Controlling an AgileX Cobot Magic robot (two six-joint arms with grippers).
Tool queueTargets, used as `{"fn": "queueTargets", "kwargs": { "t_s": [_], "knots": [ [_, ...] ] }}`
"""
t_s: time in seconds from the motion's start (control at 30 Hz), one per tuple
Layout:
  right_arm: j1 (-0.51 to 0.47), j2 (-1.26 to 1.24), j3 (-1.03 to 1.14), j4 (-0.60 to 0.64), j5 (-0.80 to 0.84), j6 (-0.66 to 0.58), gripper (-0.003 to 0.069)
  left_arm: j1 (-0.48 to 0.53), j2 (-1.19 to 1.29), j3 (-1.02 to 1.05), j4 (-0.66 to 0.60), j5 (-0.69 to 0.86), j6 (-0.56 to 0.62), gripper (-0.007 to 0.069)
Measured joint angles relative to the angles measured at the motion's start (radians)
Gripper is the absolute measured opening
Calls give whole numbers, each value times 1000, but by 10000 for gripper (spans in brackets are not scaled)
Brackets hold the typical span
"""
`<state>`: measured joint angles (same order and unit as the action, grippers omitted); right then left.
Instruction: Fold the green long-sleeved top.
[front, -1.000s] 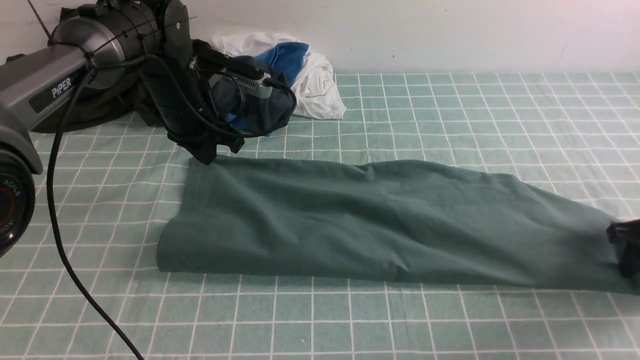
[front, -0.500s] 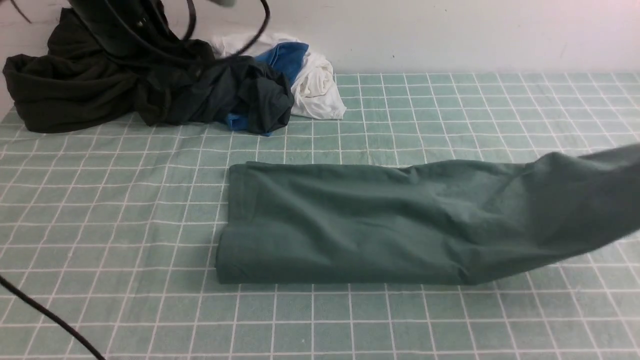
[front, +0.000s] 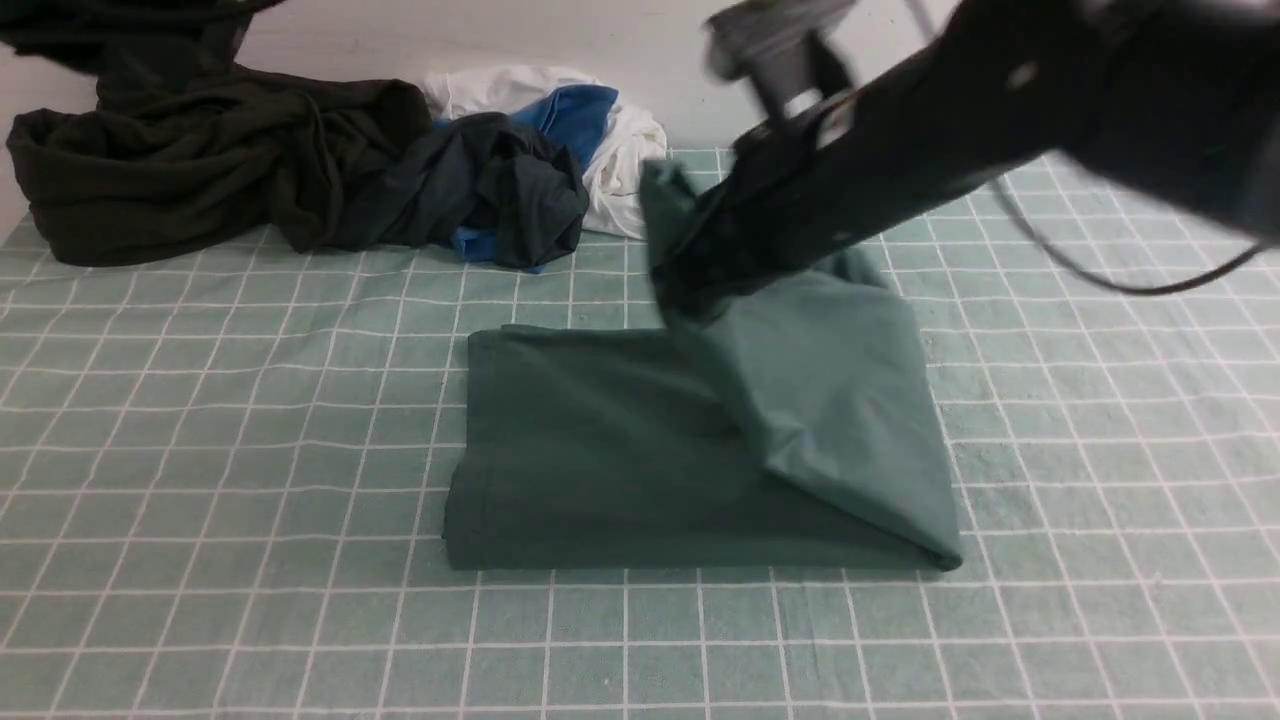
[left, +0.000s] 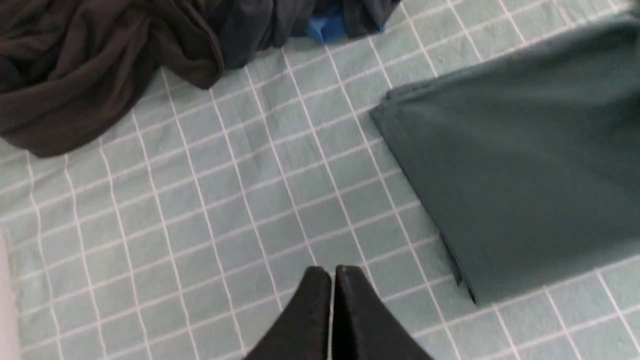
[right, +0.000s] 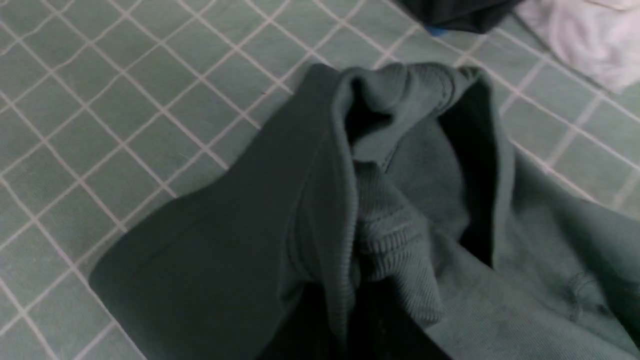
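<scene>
The green long-sleeved top (front: 600, 450) lies as a folded band on the checked cloth in the middle of the front view. Its right end (front: 830, 390) is lifted and carried leftward over the flat part. My right gripper (front: 690, 290) is shut on that end; the right wrist view shows ribbed green fabric (right: 380, 235) bunched between its jaws. My left gripper (left: 332, 272) is shut and empty, hovering above bare cloth beside the top's left edge (left: 425, 200). It is at the top left edge of the front view.
A very dark olive-black garment (front: 190, 170), a dark slate-grey garment with blue parts (front: 500, 200) and a white cloth (front: 630, 150) are heaped at the back left by the wall. The checked tablecloth (front: 250, 450) covers the whole table.
My right arm has swung in from the right, carrying the top's right end up and leftward over the rest. My left arm has pulled up and back to the top left edge of the front view.
</scene>
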<state>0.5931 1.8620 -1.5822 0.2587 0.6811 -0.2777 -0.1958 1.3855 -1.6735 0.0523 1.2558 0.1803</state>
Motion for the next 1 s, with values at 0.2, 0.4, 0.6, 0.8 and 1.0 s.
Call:
{"fn": "queueTargets", "kwargs": {
  "t_s": [0.2,0.4,0.6,0.8,1.0],
  "knots": [
    [96,153,-47,62,-103,-6,164,0,-266,360,0,-2,-23,-3],
    [113,123,-181,46,117,-9,391,0,-603,777,57,-131,-125,-3],
    [72,-29,-229,-70,412,55,356,0,-916,1062,132,-301,-180,-3],
    [70,-241,-126,-80,437,52,155,0,-1098,1184,136,-425,-180,-3],
    [70,-560,186,-81,294,51,-5,0,-1166,1192,166,-432,-180,-3]
  ]
}}
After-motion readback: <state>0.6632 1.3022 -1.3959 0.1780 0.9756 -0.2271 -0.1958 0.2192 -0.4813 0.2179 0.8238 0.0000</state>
